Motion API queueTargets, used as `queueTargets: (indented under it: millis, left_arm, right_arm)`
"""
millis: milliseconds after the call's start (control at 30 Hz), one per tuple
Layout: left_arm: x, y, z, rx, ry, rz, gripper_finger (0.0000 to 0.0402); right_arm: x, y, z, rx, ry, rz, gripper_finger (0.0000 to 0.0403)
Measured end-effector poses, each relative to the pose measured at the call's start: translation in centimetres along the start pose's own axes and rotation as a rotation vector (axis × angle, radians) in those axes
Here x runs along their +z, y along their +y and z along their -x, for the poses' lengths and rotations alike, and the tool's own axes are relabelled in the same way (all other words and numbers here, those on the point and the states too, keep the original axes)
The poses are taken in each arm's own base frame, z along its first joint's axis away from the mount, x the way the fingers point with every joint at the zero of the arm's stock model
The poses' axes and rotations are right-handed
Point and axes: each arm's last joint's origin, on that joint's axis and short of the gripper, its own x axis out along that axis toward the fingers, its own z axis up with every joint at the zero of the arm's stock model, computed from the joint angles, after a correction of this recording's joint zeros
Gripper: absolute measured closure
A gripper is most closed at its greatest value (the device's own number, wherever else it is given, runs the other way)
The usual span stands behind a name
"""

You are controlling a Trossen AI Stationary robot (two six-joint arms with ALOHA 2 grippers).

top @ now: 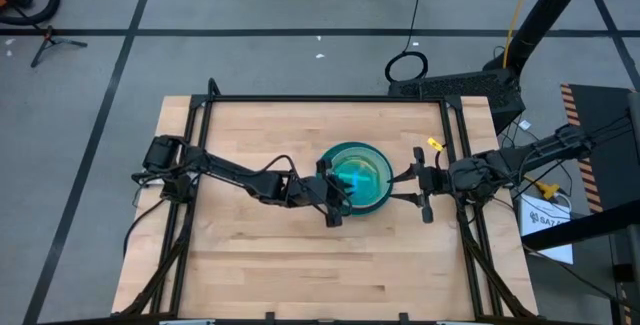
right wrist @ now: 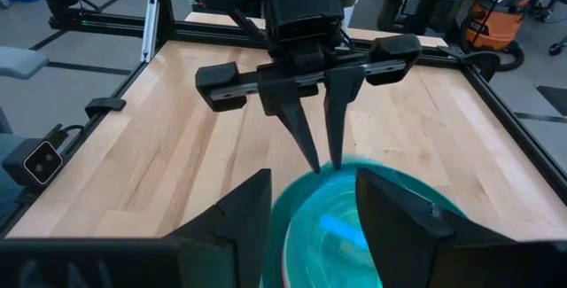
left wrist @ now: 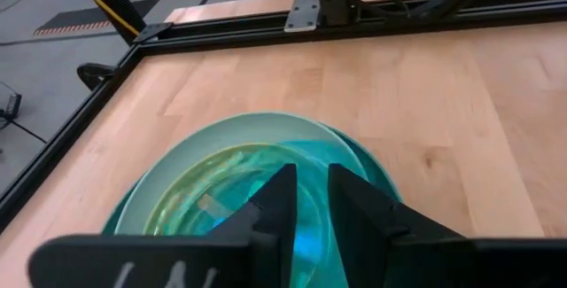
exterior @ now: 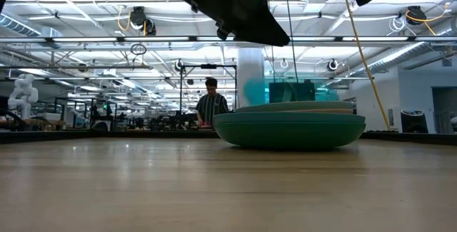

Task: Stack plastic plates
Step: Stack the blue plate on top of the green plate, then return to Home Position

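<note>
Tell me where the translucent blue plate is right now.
In the high view, the translucent blue plate lies atop the plate stack near the table's center, under the left gripper; the right gripper waits just beside.

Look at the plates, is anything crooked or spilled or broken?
Nothing stands out. The plastic plates sit in one neat stack on the table, and from the low view the pile looks level. The left gripper hangs over the stack's middle with its fingers nearly together. The right gripper waits beside the stack, open.

no readable text or numbers, white box (top: 548, 217) past the right pincer (top: 421, 187) bears dark print, too small to read
</note>
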Motion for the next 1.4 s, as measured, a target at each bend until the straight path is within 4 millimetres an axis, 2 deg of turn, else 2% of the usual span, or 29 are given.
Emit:
queueTargets:
  millis: [400, 600, 767, 900, 1000, 1167, 1400]
  left_arm:
    - [-0.1, 0.0, 0.0, -0.001, 0.012, 0.009, 0.0323]
    - [-0.5, -1.3, 1.0, -0.035, 0.078, -0.045, 0.0323]
    - [-0.2, -1.9, 4.9, -0.040, 0.217, -0.184, 0.0332]
    - [-0.1, -0.9, 7.9, -0.018, 0.240, -0.201, 0.0359]
    - [-0.1, 0.2, 10.4, -0.016, 0.176, -0.169, 0.0374]
    - [-1.9, 2.2, 14.4, -0.017, 0.068, -0.113, 0.0388]
    - [-4.6, 4.7, 19.2, -0.013, -0.128, -0.038, 0.0391]
  right_arm:
    - [0.0, 0.0, 0.0, 0.000, 0.001, 0.007, 0.0243]
    - [-0.7, 0.1, -0.4, -0.002, -0.052, 0.128, 0.0243]
    - [-1.9, -0.2, 0.3, -0.010, -0.136, 0.193, 0.0243]
    - [-2.7, -0.6, 1.8, -0.014, -0.202, 0.172, 0.0243]
    - [-3.5, -1.0, 2.7, -0.018, -0.249, 0.156, 0.0243]
    - [-5.3, -1.3, 3.5, -0.032, -0.288, 0.165, 0.0243]
    - [-6.5, -1.8, 4.5, -0.088, -0.353, 0.157, 0.0243]
